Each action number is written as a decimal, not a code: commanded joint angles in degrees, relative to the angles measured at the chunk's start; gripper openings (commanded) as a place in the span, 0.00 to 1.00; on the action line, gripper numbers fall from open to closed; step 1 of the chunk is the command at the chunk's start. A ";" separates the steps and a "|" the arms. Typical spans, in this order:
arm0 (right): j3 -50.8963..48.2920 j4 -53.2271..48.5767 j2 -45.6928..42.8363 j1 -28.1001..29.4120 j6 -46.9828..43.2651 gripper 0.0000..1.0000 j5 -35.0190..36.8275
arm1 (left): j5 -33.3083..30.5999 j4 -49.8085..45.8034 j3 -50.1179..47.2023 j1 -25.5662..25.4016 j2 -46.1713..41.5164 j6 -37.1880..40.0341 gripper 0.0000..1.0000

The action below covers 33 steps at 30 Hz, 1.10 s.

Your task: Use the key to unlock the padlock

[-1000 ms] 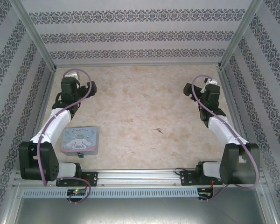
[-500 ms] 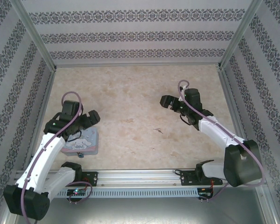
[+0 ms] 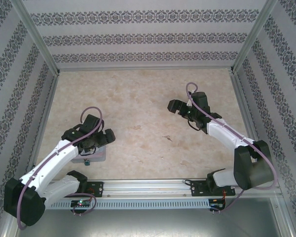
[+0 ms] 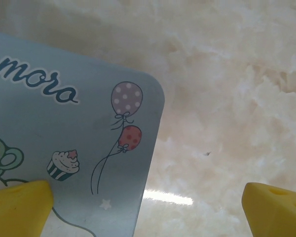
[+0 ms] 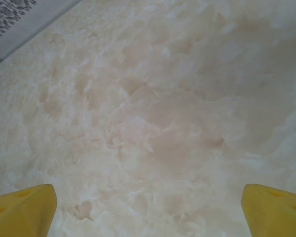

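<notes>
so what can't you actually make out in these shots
- tin box: top view, mostly hidden under the left hand; left wrist view, its lettering is cut off by the frame's left edge.
- padlock: top view, a dark speck at the tin's near edge, too small to tell locked or not.
- key: top view, too small to read which way it points.

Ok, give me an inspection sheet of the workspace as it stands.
Surface: beige marbled table, no spills seen.
Job's things: key lies mid-table, untouched; padlock seems to sit by the near edge of the cartoon tin, too small to be sure.
Clutter: cartoon tin, light blue, partly under the left gripper.
Grippers: left gripper open over the tin's corner; right gripper open over bare table.
Cables: purple cables loop along both arms.
Surroundings: patterned walls, metal rail at the near edge.
</notes>
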 commanded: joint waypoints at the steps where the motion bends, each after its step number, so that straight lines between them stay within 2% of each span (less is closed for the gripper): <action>1: 1.75 -3.76 -1.43 0.11 -0.85 0.98 2.65 | 0.70 7.14 -0.87 -2.53 4.07 -2.16 1.00; 6: 0.68 -6.38 -1.99 0.04 -0.51 0.98 4.23 | 1.62 15.23 2.07 -5.03 11.91 -2.15 1.00; 9: -0.52 -6.33 -2.08 0.04 -0.01 0.98 3.09 | 1.80 19.74 7.16 -7.39 19.77 -1.28 1.00; 13: -2.40 -4.77 -2.25 0.09 0.72 0.98 0.62 | 2.75 23.73 19.53 -11.50 33.34 0.07 1.00; 16: -2.78 -4.42 -1.99 0.01 0.82 0.98 -1.02 | 3.60 21.65 34.05 -13.63 42.55 1.61 1.00; 18: -3.00 -4.63 -2.20 -0.04 0.81 0.97 -1.71 | 4.33 19.49 41.57 -13.76 45.72 1.56 1.00; 20: -3.64 -4.76 -2.92 -0.08 0.82 0.96 -2.05 | 4.20 18.18 45.11 -13.76 45.92 2.23 0.99; 23: -4.51 -4.71 -4.08 -0.01 0.74 0.96 -1.77 | 2.42 17.04 43.43 -13.39 42.40 4.62 0.99; 26: -4.55 -4.11 -3.86 -0.09 0.84 0.95 -1.62 | 0.06 17.97 36.09 -11.50 36.29 6.00 0.99; 30: -2.94 -2.88 -1.31 -0.04 1.35 0.91 -3.26 | -1.54 19.29 26.12 -6.69 28.94 7.49 0.99; 33: -0.94 -2.50 0.71 0.14 1.74 0.88 -4.27 | 0.75 22.07 20.13 -1.83 25.80 7.52 0.99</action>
